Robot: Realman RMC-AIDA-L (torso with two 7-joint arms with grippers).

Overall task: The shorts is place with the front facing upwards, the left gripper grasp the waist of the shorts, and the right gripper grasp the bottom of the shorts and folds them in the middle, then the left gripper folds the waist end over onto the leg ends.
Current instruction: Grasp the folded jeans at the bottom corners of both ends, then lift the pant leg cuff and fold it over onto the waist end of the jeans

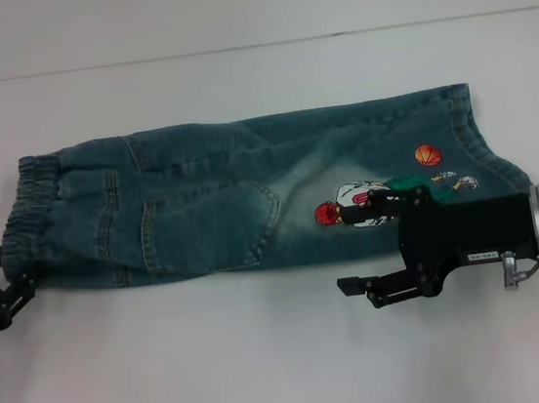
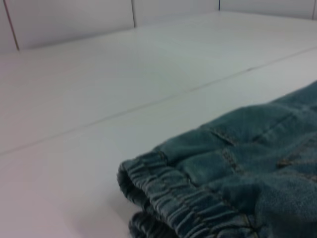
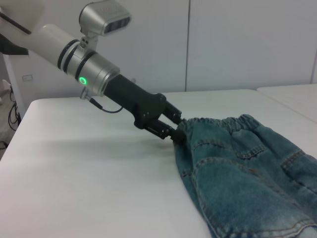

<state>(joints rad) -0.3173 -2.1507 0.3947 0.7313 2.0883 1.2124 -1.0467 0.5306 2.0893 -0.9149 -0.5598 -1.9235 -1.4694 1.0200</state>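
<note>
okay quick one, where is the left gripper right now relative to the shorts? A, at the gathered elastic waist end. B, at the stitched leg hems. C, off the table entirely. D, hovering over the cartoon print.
A: the left gripper sits at the near corner of the ruffled waist of the shorts; the right wrist view shows its fingers meeting the waistband.

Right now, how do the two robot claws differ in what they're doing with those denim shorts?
The left gripper sits at the waist, fingers closing on the ruffled band; the right gripper hovers open over the leg end beside the cartoon print, holding nothing. The left gripper sits at the shorts' edge; the right gripper reaches in over the fabric. Both are black two-fingered claws working on the white table.
</note>
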